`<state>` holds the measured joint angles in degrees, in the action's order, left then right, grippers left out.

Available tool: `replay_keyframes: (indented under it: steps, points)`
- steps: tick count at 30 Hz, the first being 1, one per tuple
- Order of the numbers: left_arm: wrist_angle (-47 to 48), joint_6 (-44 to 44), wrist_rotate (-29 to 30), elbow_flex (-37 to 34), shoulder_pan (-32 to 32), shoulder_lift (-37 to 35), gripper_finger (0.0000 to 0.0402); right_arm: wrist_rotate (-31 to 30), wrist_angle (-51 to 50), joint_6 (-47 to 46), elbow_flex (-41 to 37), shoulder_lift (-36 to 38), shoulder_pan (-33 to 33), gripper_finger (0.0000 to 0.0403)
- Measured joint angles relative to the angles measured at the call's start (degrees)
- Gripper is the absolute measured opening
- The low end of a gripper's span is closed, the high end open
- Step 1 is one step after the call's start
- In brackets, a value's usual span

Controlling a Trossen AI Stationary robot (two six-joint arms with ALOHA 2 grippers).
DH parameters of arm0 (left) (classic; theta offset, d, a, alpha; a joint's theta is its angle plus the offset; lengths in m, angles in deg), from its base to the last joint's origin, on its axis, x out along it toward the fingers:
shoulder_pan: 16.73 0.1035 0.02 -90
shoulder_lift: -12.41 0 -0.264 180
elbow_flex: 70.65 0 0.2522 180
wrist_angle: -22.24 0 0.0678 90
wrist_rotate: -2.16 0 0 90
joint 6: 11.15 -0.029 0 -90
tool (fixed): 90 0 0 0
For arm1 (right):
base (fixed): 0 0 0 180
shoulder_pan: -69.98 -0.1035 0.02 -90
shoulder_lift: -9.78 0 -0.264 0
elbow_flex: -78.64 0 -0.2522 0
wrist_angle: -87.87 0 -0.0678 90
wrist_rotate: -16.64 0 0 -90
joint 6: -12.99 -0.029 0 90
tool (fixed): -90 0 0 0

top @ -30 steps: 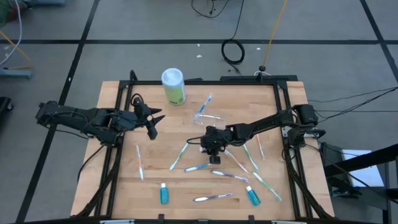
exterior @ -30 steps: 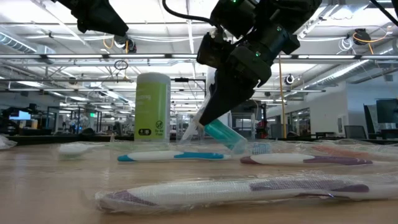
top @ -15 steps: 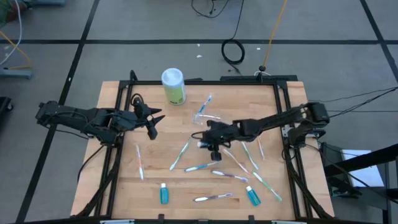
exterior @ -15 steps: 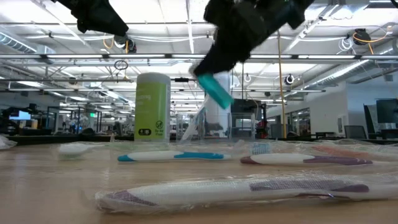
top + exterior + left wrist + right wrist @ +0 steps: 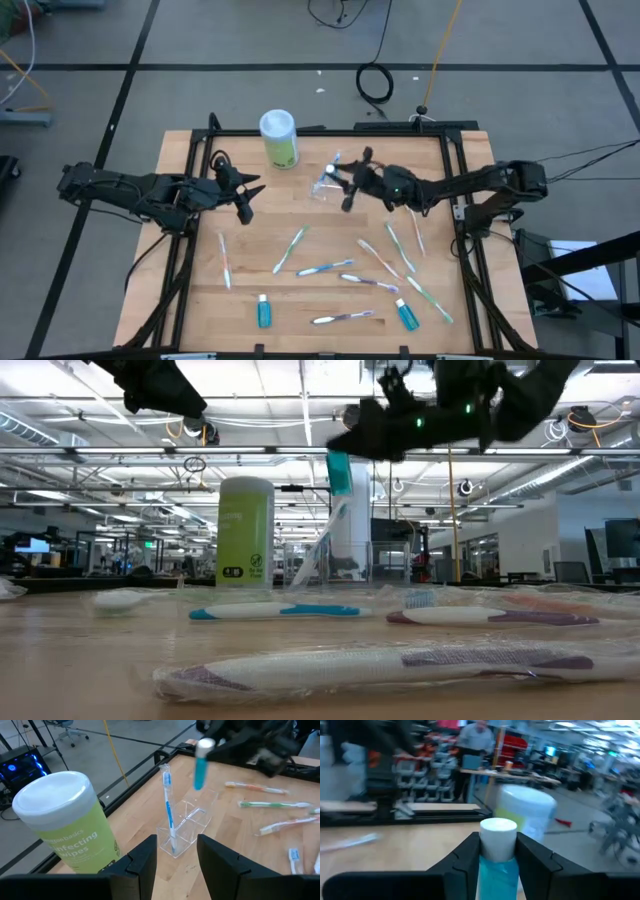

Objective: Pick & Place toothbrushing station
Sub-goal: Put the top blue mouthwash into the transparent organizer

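My right gripper (image 5: 338, 176) is shut on a small blue white-capped tube (image 5: 200, 769), high above the table and right by the clear plastic cup (image 5: 322, 189). The cup (image 5: 186, 826) stands on the table, and a blue toothbrush (image 5: 168, 802) stands upright in it. My left gripper (image 5: 247, 196) hangs open and empty left of the cup. Two more blue tubes (image 5: 263, 311) (image 5: 406, 314) and several green, blue and purple toothbrushes (image 5: 325, 268) lie flat on the table. My right gripper pinches the tube by its white cap (image 5: 497, 864) between its two fingers (image 5: 536, 865). The fingers come about level from the table's right side. The tube is lifted clear and stands upright, cap (image 5: 205, 744) up, its body hanging below the fingers.
A green canister with a white lid (image 5: 279, 138) stands at the far edge, left of the cup. Loose toothbrushes are scattered over the table's middle and right near part (image 5: 400, 250). A toothbrush and a blue tube lie at the near left (image 5: 190, 290). People show in the room beyond.
My right gripper has risen from the table's middle with the blue tube and gone toward the far edge, up to the cup. It has turned from pointing down to about level. The tube, tilted before, now stands upright, cap up.
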<state>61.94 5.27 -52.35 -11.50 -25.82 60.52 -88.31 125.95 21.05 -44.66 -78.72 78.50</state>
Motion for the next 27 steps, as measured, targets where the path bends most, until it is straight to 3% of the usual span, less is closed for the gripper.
replay_keyframes:
  steps: [3,16,27]
  points:
    - [-0.04,0.20,0.17,0.00,0.00,0.00,0.0147,-0.02,4.22,-4.95,-1.55,-3.62,2.63,0.0099]
    - [-0.05,-0.11,0.57,0.00,0.00,-0.02,0.0147,1.45,3.99,-12.29,-1.48,-13.10,4.46,0.0104]
    - [-0.05,-0.15,0.59,0.00,0.00,0.00,0.0147,1.32,4.13,-8.78,-1.46,-15.57,4.66,0.0120]
